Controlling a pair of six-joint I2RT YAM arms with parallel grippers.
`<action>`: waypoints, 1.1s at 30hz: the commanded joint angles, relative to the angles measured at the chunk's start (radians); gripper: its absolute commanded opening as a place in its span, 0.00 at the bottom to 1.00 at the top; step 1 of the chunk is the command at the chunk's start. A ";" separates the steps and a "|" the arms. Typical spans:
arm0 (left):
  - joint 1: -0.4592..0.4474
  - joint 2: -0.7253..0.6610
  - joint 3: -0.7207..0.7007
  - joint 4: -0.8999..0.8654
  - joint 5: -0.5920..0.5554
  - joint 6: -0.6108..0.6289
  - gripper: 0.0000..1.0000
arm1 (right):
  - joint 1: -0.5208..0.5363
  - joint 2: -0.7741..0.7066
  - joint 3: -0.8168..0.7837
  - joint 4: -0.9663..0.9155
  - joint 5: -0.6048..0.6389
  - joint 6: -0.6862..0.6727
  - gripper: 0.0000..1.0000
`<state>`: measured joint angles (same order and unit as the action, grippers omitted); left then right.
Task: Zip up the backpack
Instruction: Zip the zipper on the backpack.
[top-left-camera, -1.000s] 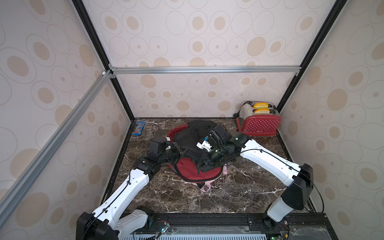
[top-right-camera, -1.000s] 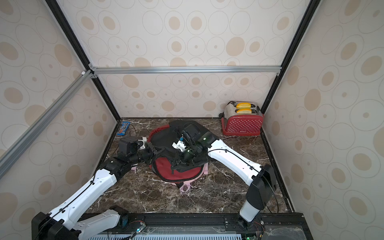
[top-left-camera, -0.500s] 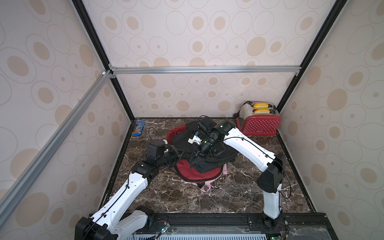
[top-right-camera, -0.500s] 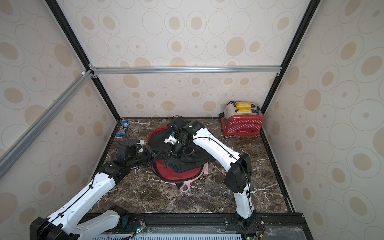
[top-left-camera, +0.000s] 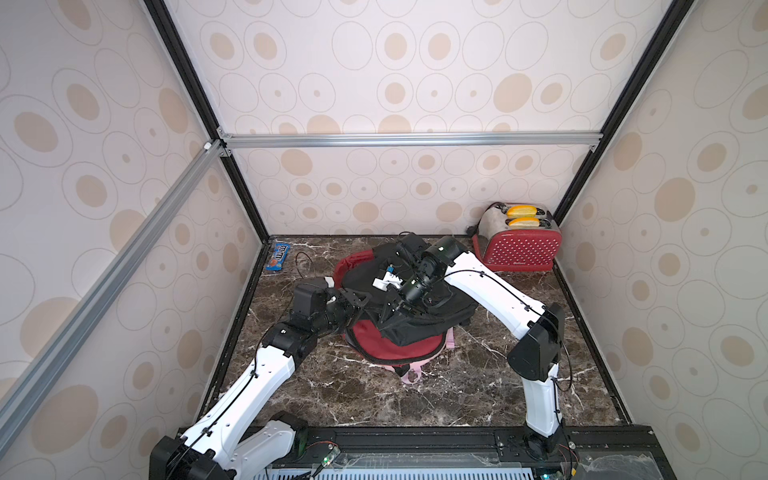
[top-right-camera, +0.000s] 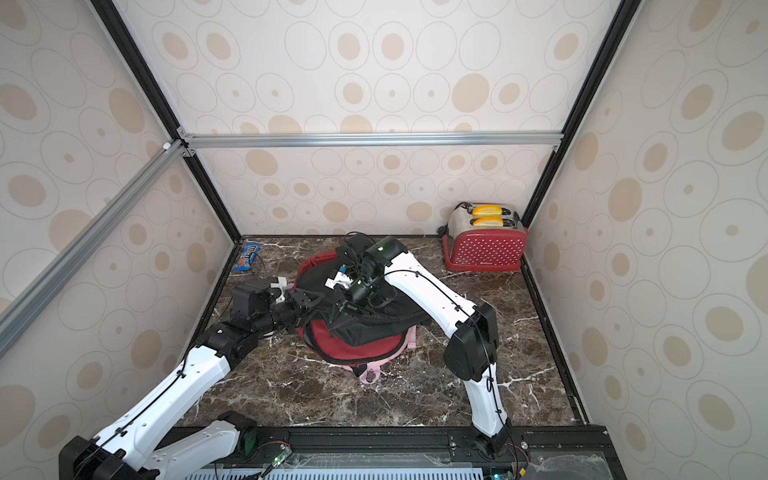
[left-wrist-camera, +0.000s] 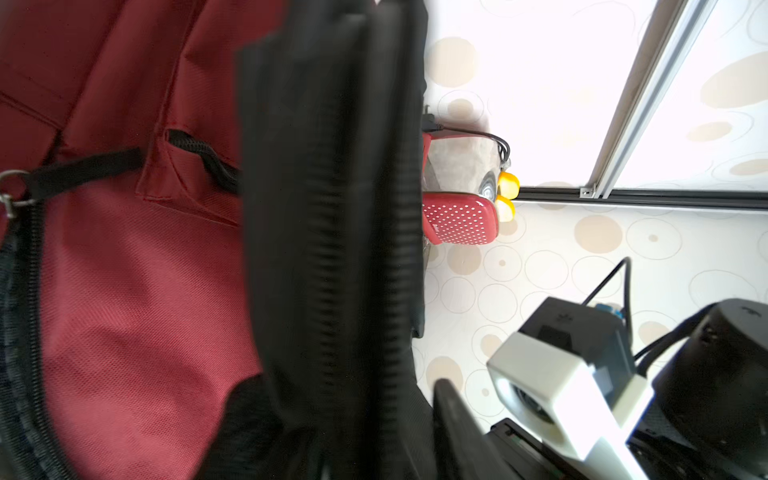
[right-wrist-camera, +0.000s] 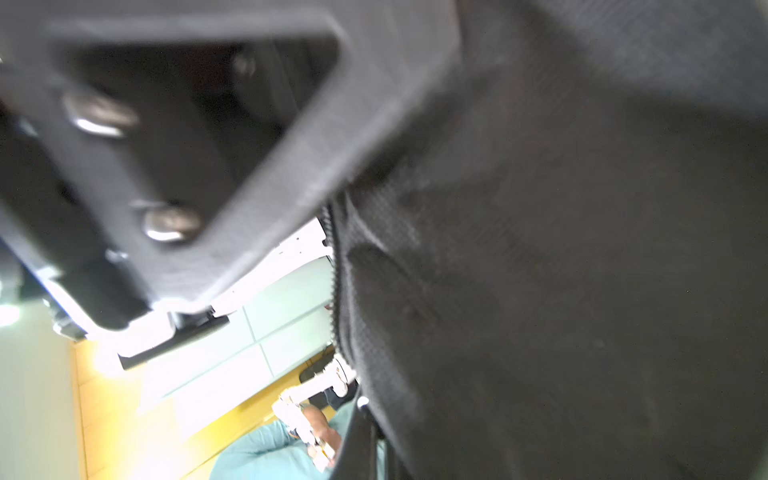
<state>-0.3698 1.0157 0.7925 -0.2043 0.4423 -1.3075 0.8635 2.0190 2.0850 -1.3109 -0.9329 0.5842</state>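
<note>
Though tight on the backpack (top-left-camera: 395, 353), right fingers (top-left-camera: 393, 305) near left fingers (top-left-camera: 360, 297).

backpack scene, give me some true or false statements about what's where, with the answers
1. The red and black backpack lies on the dark marble table. True.
2. The slots of the red toaster are empty. False: two yellow pieces stick up out of them.
3. A blue candy packet lies at the back of the table, by the left wall. True.
4. The right gripper hangs over bare table, away from the backpack. False: it is shut on the backpack's black fabric, which peaks up towards it.
5. The toaster stands apart from the backpack. True.
</note>
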 joint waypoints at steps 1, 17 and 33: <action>0.013 0.002 0.081 -0.077 0.019 0.095 0.60 | 0.002 -0.073 -0.078 -0.044 0.011 -0.087 0.00; 0.043 0.211 0.391 -0.634 -0.028 0.376 0.61 | -0.024 -0.151 -0.174 -0.070 0.032 -0.114 0.00; 0.043 0.248 0.429 -0.627 0.070 0.363 0.55 | -0.026 -0.096 -0.081 -0.177 0.060 -0.194 0.00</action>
<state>-0.3336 1.2736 1.1839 -0.7963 0.5091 -0.9615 0.8383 1.9179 1.9720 -1.4315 -0.8543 0.4259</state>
